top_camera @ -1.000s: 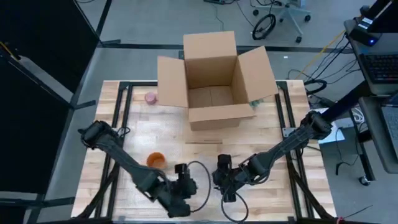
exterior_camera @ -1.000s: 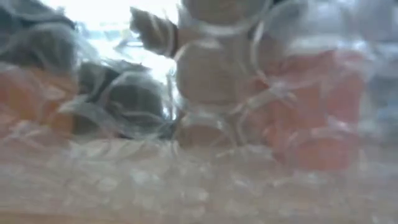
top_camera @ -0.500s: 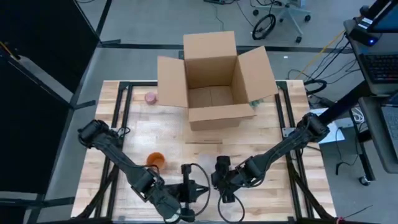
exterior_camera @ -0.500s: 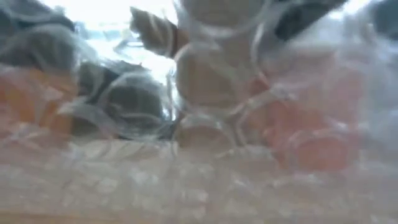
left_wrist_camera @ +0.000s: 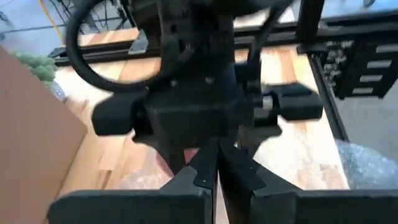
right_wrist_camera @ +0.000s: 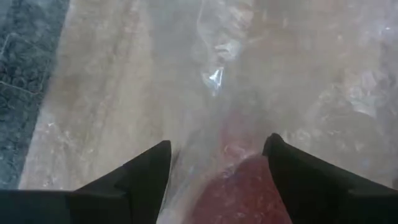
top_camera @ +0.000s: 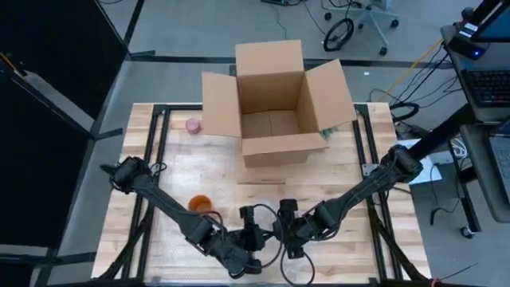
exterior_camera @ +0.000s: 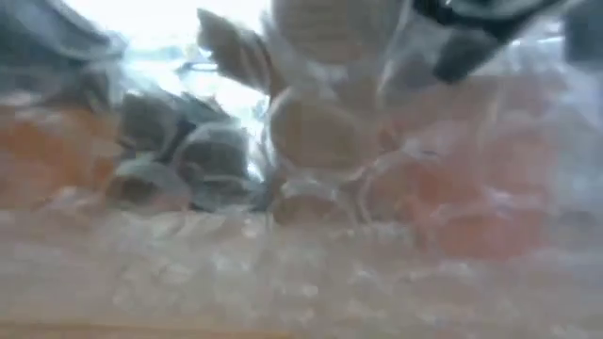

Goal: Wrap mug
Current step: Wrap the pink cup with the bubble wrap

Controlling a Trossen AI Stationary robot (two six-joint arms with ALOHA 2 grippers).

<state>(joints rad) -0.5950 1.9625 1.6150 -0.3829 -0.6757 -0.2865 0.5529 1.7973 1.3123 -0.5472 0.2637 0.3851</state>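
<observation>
So my right gripper (right_wrist_camera: 214, 158), spread wide, straddles the red mug (right_wrist_camera: 239, 186) under bubble wrap (right_wrist_camera: 217, 81) at the table's six o'clock; my left gripper (left_wrist_camera: 216, 177), pinched closed, faces it. Wrapping looks half done.

Overhead camera looks straight down on the whole counter (top_camera: 319, 179). Low camera sits at counter height, pressed against bubble wrap (exterior_camera: 311, 273). The left wrist camera looks across the counter at the right gripper; the right one looks down at the mug under the wrap.
</observation>
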